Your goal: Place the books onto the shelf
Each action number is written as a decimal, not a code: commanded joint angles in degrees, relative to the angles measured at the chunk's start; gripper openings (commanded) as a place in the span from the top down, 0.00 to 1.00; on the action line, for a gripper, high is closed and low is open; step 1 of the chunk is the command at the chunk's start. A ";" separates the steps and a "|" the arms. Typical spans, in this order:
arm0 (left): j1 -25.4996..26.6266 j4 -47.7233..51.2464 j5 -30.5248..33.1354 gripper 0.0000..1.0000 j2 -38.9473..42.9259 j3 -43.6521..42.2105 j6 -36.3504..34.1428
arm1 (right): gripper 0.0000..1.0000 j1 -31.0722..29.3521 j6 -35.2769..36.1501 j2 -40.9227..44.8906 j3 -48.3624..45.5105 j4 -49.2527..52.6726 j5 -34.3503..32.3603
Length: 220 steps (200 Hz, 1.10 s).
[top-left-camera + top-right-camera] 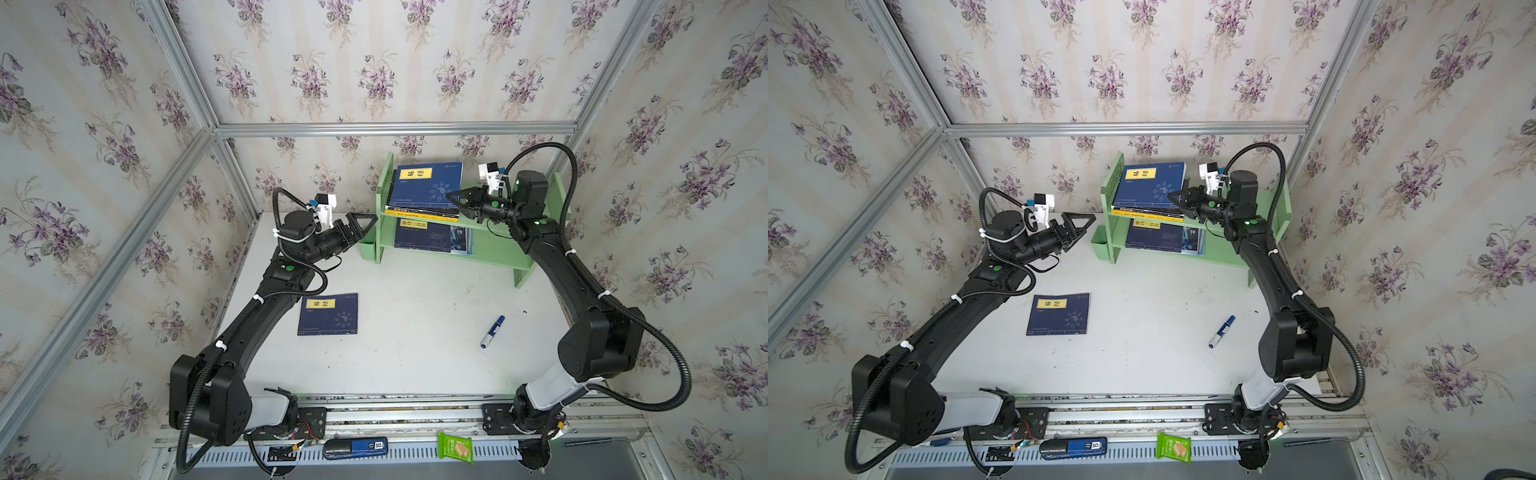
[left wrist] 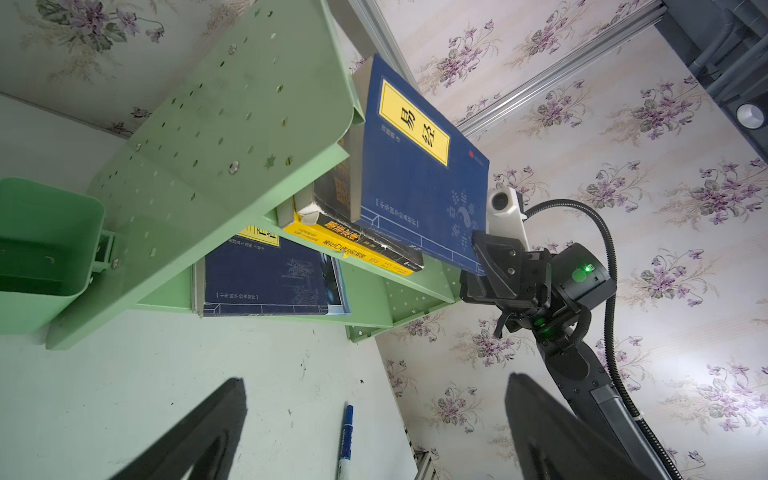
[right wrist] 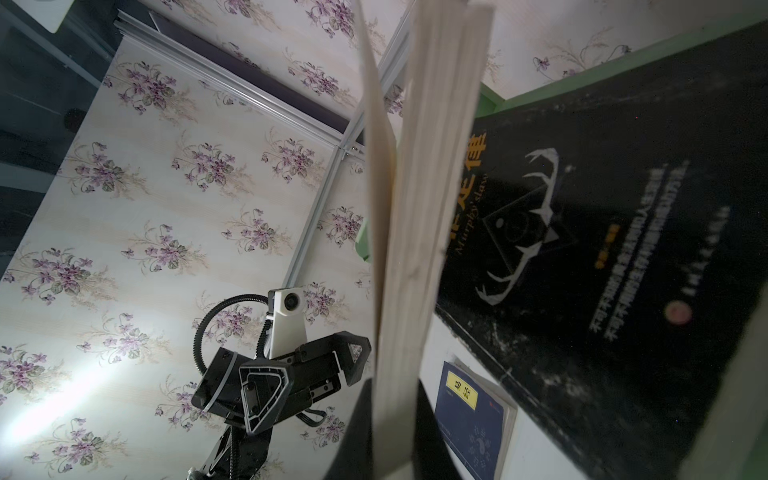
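Note:
The pale green shelf (image 1: pixel 494 249) stands at the back of the table. My right gripper (image 1: pixel 451 195) is shut on the corner of a navy book (image 1: pixel 428 183), which is tilted up over a black book (image 2: pixel 361 237) and a yellow book (image 2: pixel 332 245) on the upper tier. The right wrist view shows its page edge (image 3: pixel 407 291) between my fingers. Another navy book (image 1: pixel 422 237) and a magazine (image 1: pixel 462 241) lie on the lower tier. One more navy book (image 1: pixel 328 313) lies flat on the table. My left gripper (image 1: pixel 365 222) hangs open and empty beside the shelf's green cup (image 1: pixel 368 247).
A blue-and-white marker pen (image 1: pixel 492 331) lies on the table at the right front. On the front rail sit a blue device (image 1: pixel 355 448) and a green snack packet (image 1: pixel 455 448). Wallpapered walls and aluminium posts enclose the table.

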<state>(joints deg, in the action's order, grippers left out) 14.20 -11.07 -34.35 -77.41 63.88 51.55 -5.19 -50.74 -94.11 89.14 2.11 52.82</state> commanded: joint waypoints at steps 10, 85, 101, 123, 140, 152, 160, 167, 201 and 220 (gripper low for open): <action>-0.13 -0.22 -1.58 0.01 -0.94 0.37 -1.19 | 0.92 0.05 0.91 -2.09 3.07 -1.89 2.32; -0.13 0.30 -1.87 0.01 -3.05 1.33 -1.19 | 0.92 0.14 1.79 -7.03 7.93 1.23 3.71; -0.13 0.31 -1.59 0.01 -3.82 2.10 -1.60 | 0.92 0.17 1.75 -7.74 7.98 1.27 3.83; -0.13 0.31 -1.95 0.01 -6.15 4.10 -1.04 | 0.93 0.17 1.70 -8.37 7.98 0.98 3.87; 0.04 0.11 -1.70 0.01 -7.85 5.50 -0.33 | 0.93 0.23 2.04 -8.55 7.98 1.35 3.78; 0.16 0.00 -1.35 0.01 -8.82 6.35 0.12 | 0.93 0.41 2.44 -8.55 7.98 1.87 3.80; 0.26 -0.07 -1.10 0.01 -9.44 6.84 0.38 | 0.93 0.61 2.65 -8.46 7.92 2.31 3.70; 0.35 -0.18 -0.84 0.01 -10.01 7.34 0.67 | 0.93 0.72 2.90 -8.46 7.92 2.75 3.63; 1.27 -0.34 0.41 0.01 -12.92 10.11 2.09 | 0.93 1.35 3.45 -8.38 7.62 4.00 3.36; 2.09 -0.42 1.15 0.01 -14.79 12.13 2.97 | 0.93 1.42 3.37 -8.50 7.60 3.83 3.44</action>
<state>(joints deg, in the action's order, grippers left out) 15.59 -9.91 -34.44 -90.74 74.02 53.08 -3.97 -48.99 -102.59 95.96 6.57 56.75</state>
